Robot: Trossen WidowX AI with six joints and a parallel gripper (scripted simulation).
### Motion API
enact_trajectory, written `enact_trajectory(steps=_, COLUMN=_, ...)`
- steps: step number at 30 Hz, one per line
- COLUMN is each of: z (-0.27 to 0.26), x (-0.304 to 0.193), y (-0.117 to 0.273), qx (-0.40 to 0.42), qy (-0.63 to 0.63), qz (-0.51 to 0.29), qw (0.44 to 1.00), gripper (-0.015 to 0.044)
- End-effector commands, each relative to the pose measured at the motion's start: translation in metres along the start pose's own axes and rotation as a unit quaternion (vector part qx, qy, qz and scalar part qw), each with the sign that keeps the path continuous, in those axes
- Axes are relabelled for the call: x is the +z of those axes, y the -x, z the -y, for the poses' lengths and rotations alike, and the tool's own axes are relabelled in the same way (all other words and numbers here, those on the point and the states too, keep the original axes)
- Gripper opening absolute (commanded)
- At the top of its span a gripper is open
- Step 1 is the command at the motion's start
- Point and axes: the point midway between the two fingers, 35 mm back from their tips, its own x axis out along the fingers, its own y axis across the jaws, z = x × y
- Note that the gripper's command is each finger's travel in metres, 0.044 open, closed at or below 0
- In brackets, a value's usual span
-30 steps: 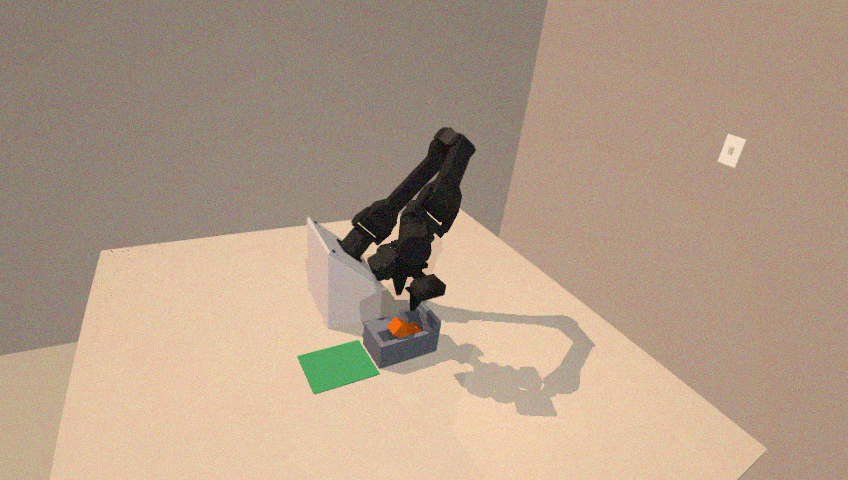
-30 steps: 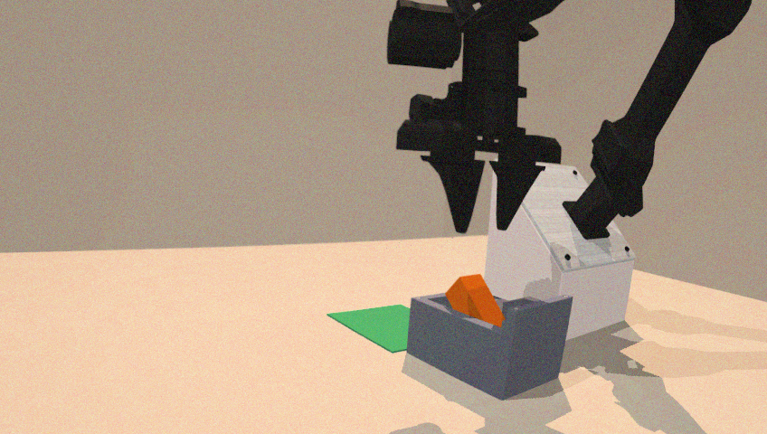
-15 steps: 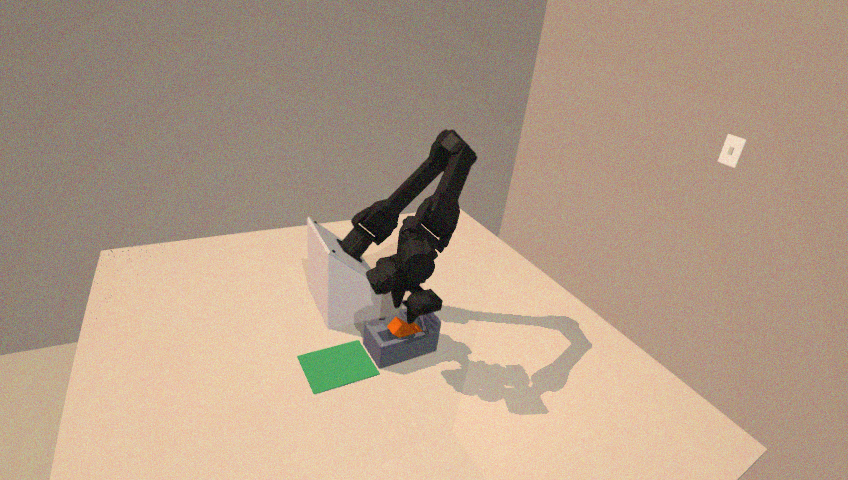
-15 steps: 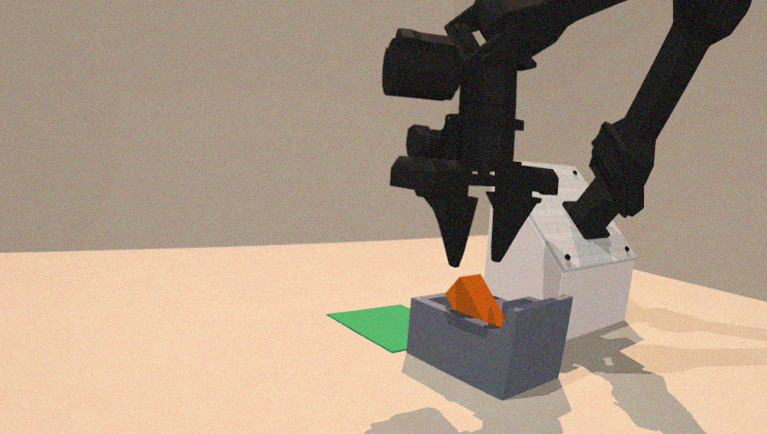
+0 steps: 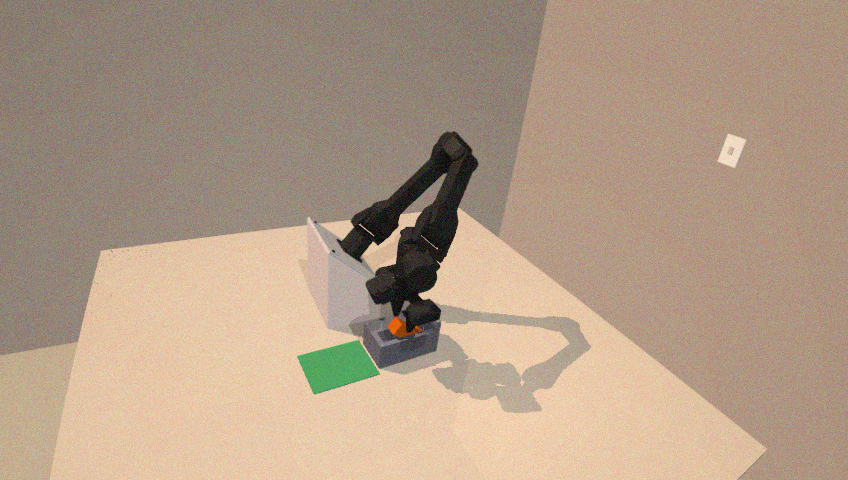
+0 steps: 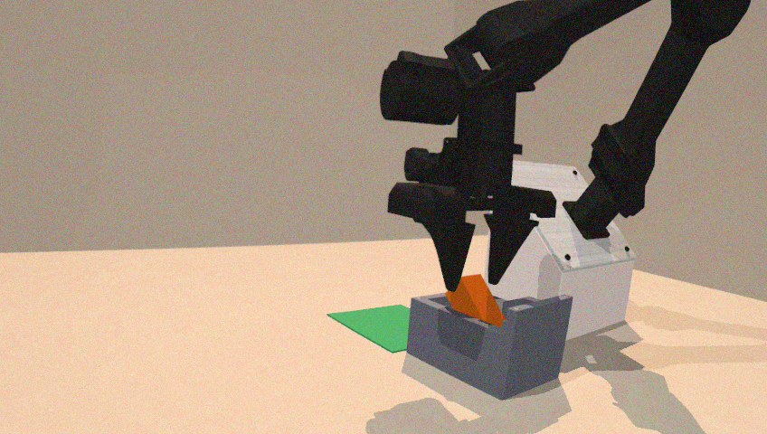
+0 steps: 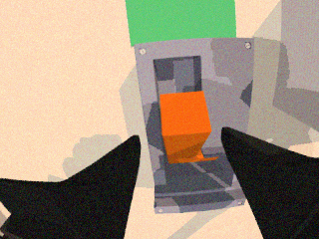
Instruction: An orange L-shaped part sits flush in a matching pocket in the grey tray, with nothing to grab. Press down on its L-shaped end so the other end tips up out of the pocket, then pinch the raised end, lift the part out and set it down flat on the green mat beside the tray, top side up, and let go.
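The orange part is tilted in the grey tray. Its end towards the mat stands raised above the pocket. Its L-shaped end is low, partly hidden in the pocket. My gripper is open, pointing down, with its fingertips low on either side of the part. Gaps show between the fingers and the part in the wrist view. The green mat lies flat beside the tray, with nothing on it.
The white arm base stands behind the tray. The tray's end wall away from the mat rises above the other walls. Arm shadows fall across the table and tray.
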Motion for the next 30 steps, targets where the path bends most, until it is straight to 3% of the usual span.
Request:
enact_trajectory(steps=1, z=0.001, x=0.000, y=-0.007, qx=-0.002, qy=-0.005, qz=-0.004, qw=1.000, gripper=0.0280)
enact_trajectory(steps=12, z=0.002, x=-0.001, y=-0.022, qx=-0.002, qy=-0.005, qz=-0.005, qw=1.000, gripper=0.0280)
enact_trajectory(steps=16, z=0.001, x=-0.001, y=-0.019, qx=-0.001, qy=0.000, qz=-0.001, qw=1.000, gripper=0.0175)
enact_trajectory(steps=27, z=0.001, x=-0.001, y=-0.019, qx=-0.001, qy=0.000, qz=-0.001, qw=1.000, gripper=0.0102)
enact_trajectory(steps=30, z=0.001, x=-0.001, y=-0.019, qx=-0.001, qy=0.000, qz=-0.001, qw=1.000, gripper=0.0023)
